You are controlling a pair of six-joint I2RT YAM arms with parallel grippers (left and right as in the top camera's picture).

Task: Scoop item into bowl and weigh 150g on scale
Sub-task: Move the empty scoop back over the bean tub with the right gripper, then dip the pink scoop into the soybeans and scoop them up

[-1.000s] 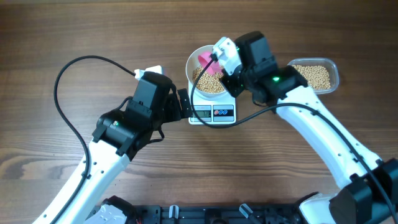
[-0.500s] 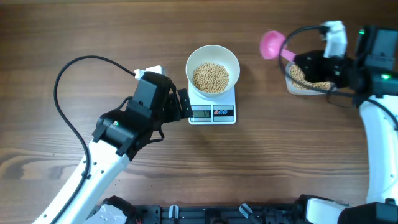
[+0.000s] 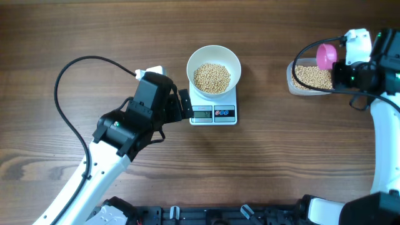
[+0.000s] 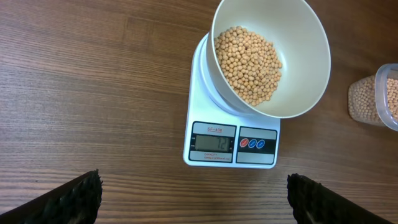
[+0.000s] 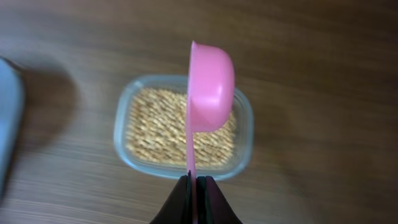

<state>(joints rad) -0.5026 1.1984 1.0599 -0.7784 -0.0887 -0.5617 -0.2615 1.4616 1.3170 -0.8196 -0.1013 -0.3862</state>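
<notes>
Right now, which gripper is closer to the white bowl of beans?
Left. The left gripper sits beside the scale under the bowl; the right gripper is far off, holding a pink scoop.

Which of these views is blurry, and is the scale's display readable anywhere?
Right wrist view: soft throughout, table grain and clear container smeared behind the pink scoop. Left wrist view: crisp, beans distinct, scale digits faint. Overhead: sharp, display too small.

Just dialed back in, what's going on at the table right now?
The right gripper is shut on the handle of a pink scoop, holding it above the clear container of beans. The white bowl sits on the scale, partly filled with more beans. The left gripper hangs open beside the scale, holding nothing.
</notes>
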